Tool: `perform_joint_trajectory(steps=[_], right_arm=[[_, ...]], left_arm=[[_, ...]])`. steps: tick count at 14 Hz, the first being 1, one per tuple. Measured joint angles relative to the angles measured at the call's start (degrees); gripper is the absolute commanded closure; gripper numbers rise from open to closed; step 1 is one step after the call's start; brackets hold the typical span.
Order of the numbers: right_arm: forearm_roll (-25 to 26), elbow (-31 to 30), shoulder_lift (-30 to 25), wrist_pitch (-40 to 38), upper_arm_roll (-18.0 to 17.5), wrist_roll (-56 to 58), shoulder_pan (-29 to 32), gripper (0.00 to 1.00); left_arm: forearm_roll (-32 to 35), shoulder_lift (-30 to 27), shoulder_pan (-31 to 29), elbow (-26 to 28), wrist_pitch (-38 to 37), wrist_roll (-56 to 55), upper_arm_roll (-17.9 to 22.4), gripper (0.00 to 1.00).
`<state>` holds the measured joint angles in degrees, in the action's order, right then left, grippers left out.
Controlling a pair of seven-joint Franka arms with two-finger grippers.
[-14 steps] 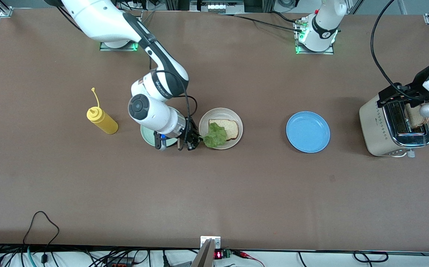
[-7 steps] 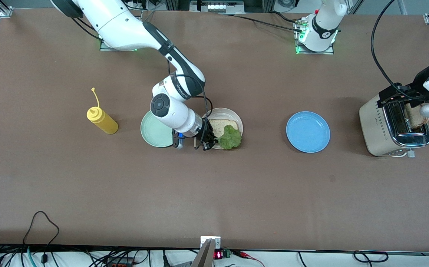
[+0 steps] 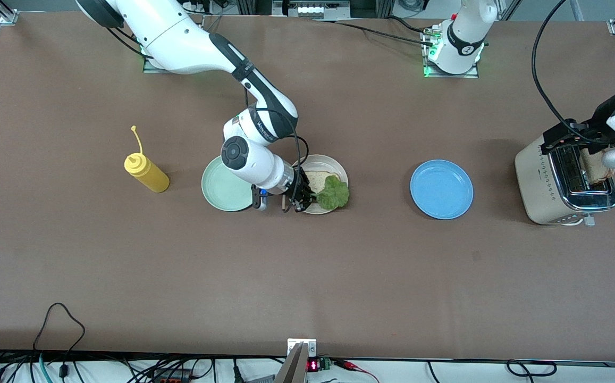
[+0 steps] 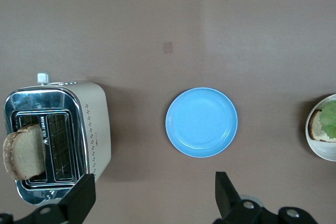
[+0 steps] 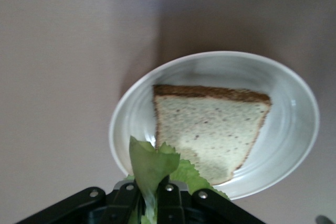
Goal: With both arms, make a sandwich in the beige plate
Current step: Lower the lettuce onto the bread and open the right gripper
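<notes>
Overhead, right claw (image 3: 303,202) clamped on lettuce leaf (image 3: 333,193); left claw (image 4: 152,195) apart.

A brown table (image 3: 307,276) fills the frame. At middle left stands a yellow squeeze bottle (image 3: 146,173). Near the centre a mint-green plate (image 3: 223,186) sits beside a beige plate (image 3: 334,166), a clear gap between them. A blue plate (image 3: 441,189) lies right of centre, well apart. A cream toaster (image 3: 546,183) stands at the right edge.
</notes>
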<state>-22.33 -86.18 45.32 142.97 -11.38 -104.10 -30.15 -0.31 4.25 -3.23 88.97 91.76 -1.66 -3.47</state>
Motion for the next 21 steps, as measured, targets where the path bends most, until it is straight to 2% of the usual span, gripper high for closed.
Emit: perform_joint_trajectory(steps=[7,9,11,12,18,21], right_arm=[[0.23,-0.35,-0.74,-9.05,0.25,0.33,0.3,0.88],[0.37,-1.22,-1.24,-9.58,0.3,0.72,0.73,0.8],[0.52,-1.67,-1.43,-9.58,0.36,1.12,1.09,0.12],[0.89,-1.67,-1.44,-9.58,0.36,1.4,1.21,0.0],[1.46,-1.65,-1.63,-9.54,0.36,1.93,1.39,0.0],[2.45,-1.56,-3.41,-10.83,0.44,3.39,2.41,0.0]], left_arm=[[0.0,0.0,0.0,0.04,-0.01,0.0,0.01,0.0],[0.0,0.0,0.0,0.06,-0.01,0.0,0.01,0.0],[0.0,0.0,0.0,0.07,-0.01,0.0,0.01,0.0],[0.0,0.0,0.0,0.07,-0.01,0.0,0.02,0.0],[0.0,0.0,0.0,0.09,-0.01,0.0,0.03,0.0],[0.0,0.01,-0.27,0.15,-0.01,0.0,0.06,0.0]])
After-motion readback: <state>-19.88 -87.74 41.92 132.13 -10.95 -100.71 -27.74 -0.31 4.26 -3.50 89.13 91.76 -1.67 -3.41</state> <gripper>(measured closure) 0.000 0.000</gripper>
